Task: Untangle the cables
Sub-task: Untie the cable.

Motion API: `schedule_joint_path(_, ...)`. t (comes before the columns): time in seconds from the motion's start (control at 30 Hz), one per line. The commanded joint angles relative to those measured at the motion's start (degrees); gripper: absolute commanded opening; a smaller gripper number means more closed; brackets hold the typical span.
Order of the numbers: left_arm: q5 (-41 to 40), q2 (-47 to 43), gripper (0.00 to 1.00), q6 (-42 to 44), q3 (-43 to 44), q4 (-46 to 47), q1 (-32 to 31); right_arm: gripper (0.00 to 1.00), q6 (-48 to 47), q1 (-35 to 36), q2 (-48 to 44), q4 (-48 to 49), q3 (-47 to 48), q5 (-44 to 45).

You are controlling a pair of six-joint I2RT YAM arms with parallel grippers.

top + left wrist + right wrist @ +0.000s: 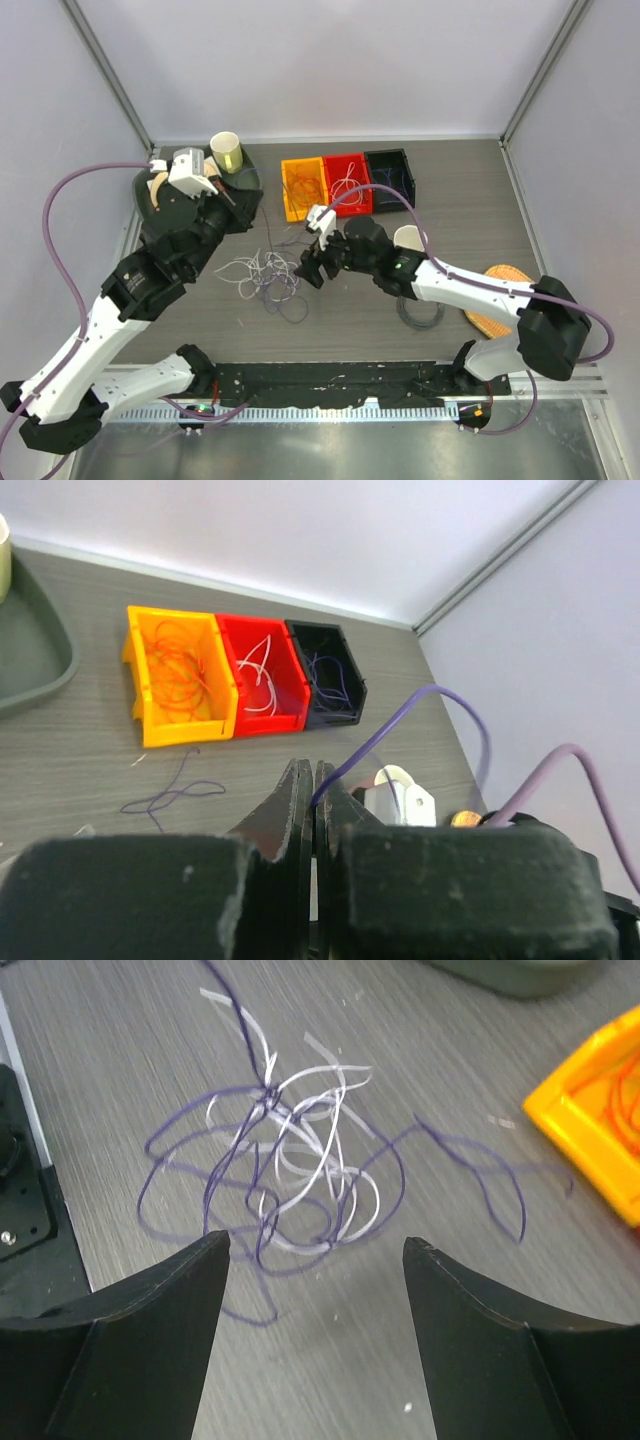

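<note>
Cables [285, 1150]: loose tangle of thin purple and white loops, flat on bench [470, 215] mid-area, between arms, in front of bins. Heap spreads wider left-right than front-back in top view; loops curl every way, no single heading. One purple strand trails toward orange bin [600, 1120]. More loops sorted by colour: orange in orange bin, white in red bin [347, 182], purple in black bin [390, 175]. Right tool [315, 1245] wide, empty, fingertips at tangle's near edge. Left tool [313, 810] pinched closed, holding a purple strand, well away from tangle.
</note>
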Motion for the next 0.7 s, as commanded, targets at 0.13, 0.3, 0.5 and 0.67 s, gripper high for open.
schedule_joint_path(0.13,4.9,1.5,0.0,2.3,5.5,-1.2,0.1,0.75,0.8,1.2,-0.2,22.8,1.7,-8.5)
schedule_joint_path(0.3,7.2,2.3,0.0,1.9,6.7,-0.9,0.2,0.75,4.6,1.7,1.6,26.1,3.9,-9.5)
schedule_joint_path(0.5,7.8,1.8,0.0,1.6,7.3,-1.6,0.1,0.7,4.8,2.3,6.3,21.4,7.5,-3.8)
schedule_joint_path(0.67,7.7,-0.6,0.0,2.0,6.7,-1.7,0.2,0.58,5.0,2.3,8.4,22.2,7.7,-1.1)
